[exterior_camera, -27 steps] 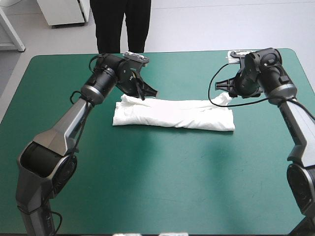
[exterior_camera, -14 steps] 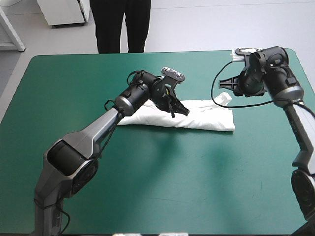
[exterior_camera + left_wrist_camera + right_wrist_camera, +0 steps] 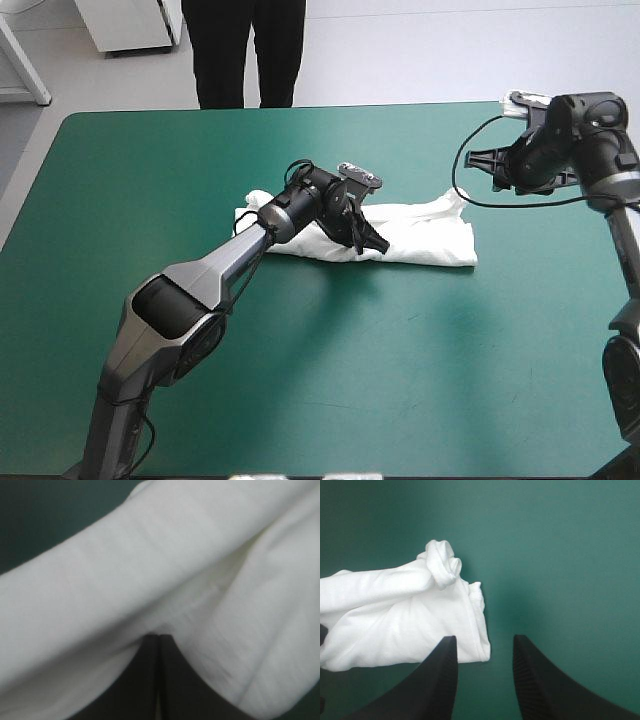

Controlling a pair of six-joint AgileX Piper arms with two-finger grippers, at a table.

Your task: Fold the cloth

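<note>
From above, the T-shirt (image 3: pixel 420 240), a long folded band, lies under my left pincer (image 3: pixel 362 232), its end near my right pincer (image 3: pixel 492 170).

Left wrist: fingers shut against a fold; it looks soft, light and slack.

Right wrist: fingers apart, empty. I'd take the end just ahead.

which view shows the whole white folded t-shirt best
The high view: the white short-sleeved T-shirt lies as one long folded bundle on the teal-green cover, only its middle hidden by the left gripper. The left wrist view shows only close white folds; the right wrist view only one end.
</note>
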